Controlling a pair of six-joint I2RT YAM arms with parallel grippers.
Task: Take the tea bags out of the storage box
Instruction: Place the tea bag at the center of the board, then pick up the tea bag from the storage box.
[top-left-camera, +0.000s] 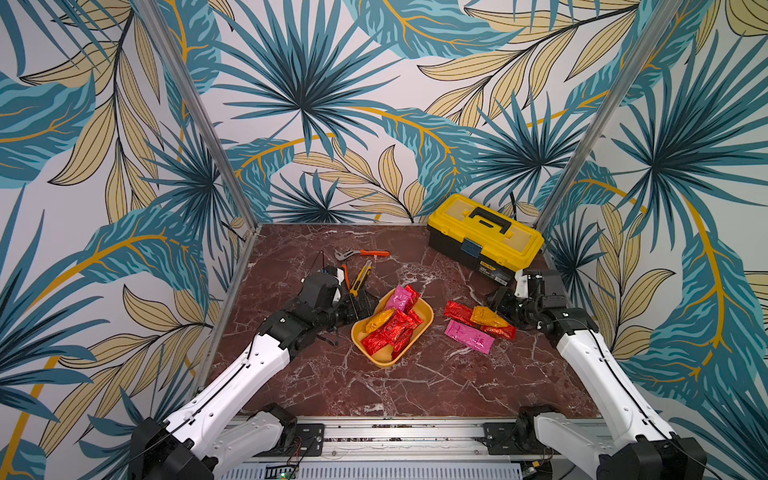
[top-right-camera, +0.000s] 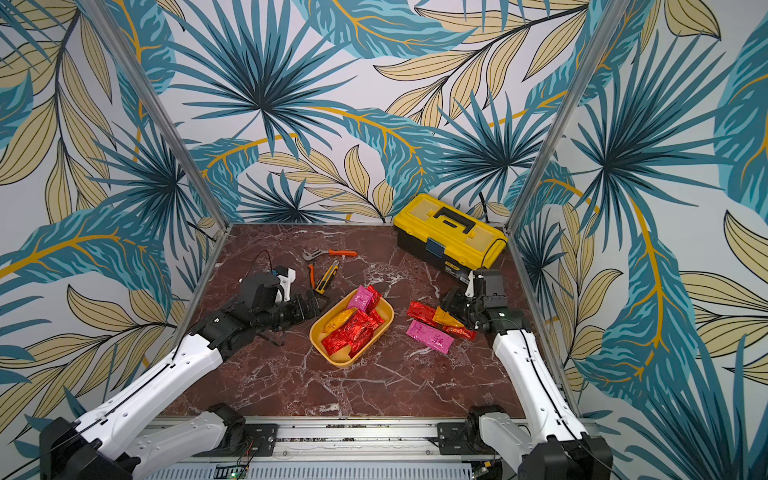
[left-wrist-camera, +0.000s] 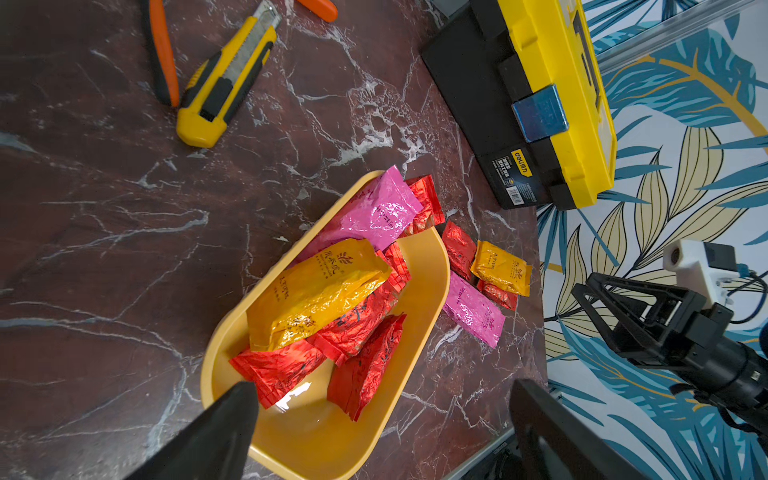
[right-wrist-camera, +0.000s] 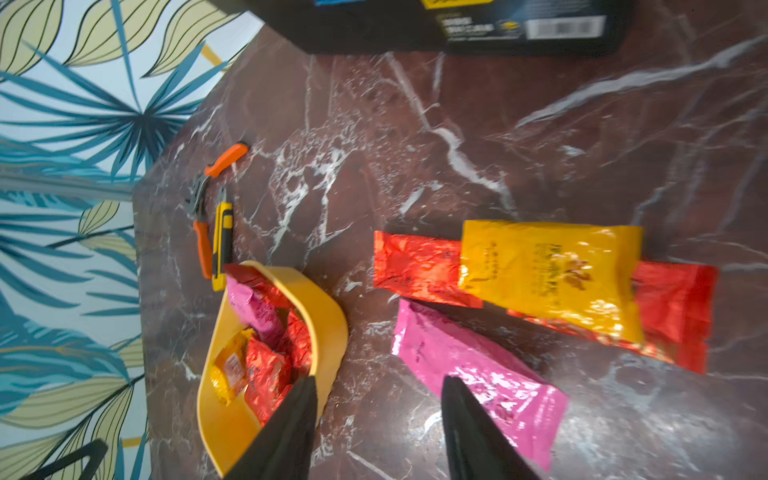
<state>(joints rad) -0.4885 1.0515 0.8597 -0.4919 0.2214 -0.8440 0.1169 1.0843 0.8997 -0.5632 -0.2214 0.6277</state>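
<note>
The storage box (top-left-camera: 384, 358) is a shallow yellow tray in mid-table, seen in both top views (top-right-camera: 345, 358). Several tea bags (top-left-camera: 390, 330) lie piled inside it: red ones, an orange one (left-wrist-camera: 316, 291) and a pink one (left-wrist-camera: 374, 212). More tea bags lie on the table to its right: two red ones (top-left-camera: 457, 311), an orange one (top-left-camera: 488, 318) and a pink one (top-left-camera: 468, 336). My left gripper (top-left-camera: 363, 305) hovers open at the box's left rim, with nothing in it (left-wrist-camera: 384, 386). My right gripper (top-left-camera: 496, 301) stands open and empty just over the loose bags (right-wrist-camera: 378, 380).
A yellow-and-black toolbox (top-left-camera: 484, 237) stands at the back right, close behind my right wrist. A yellow utility knife (top-left-camera: 359, 278) and orange-handled pliers (top-left-camera: 361, 253) lie behind my left gripper. Patterned walls close in the table on three sides.
</note>
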